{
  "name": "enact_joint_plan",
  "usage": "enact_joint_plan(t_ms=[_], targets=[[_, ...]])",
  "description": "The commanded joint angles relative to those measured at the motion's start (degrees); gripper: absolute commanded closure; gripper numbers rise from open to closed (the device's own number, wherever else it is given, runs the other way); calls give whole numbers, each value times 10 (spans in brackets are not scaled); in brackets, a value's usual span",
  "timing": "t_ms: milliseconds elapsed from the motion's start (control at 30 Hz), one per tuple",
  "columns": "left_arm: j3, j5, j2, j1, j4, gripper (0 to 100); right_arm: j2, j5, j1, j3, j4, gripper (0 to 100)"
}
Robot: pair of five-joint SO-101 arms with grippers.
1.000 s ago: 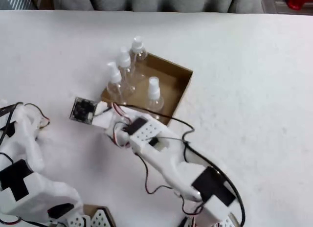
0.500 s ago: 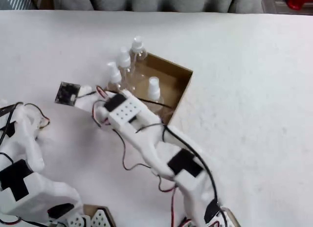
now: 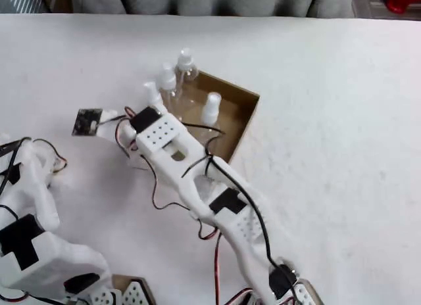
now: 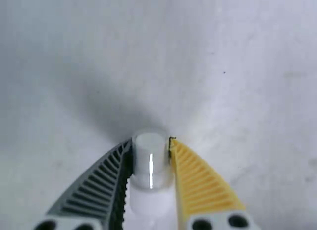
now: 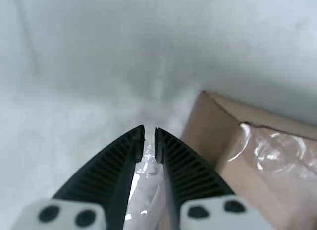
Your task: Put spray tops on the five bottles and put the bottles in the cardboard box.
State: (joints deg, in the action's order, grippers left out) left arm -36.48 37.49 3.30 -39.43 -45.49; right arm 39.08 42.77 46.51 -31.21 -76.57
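At 9 o'clock of the brown cardboard box [image 5: 210,126], the right tool [image 5: 149,136] clamps a clear plastic bottle [image 5: 147,163], likely for boxing; the left tool [image 4: 151,143] pinches a white spray top [image 4: 149,160].

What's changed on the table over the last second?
The right arm swung left and stretched out along the cardboard box's left side; the nearest bottle in the box tipped into a lean. The left arm kept still, its gripper shut on a spray top.

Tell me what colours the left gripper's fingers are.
One finger of the left gripper is grey, the other yellow; clearest in the left wrist view.
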Motion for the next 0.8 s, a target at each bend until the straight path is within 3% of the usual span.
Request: enact_joint_plan(t_ms=[0, 567, 767], targets=[[28, 4, -3, -5, 9, 980, -10, 25, -26, -31, -43, 983], [27, 4, -2, -5, 9, 980, -52, 39, -85, -25, -200, 983], [27, 4, -2, -5, 9, 980, -70, 42, -114, 14, -199, 982]])
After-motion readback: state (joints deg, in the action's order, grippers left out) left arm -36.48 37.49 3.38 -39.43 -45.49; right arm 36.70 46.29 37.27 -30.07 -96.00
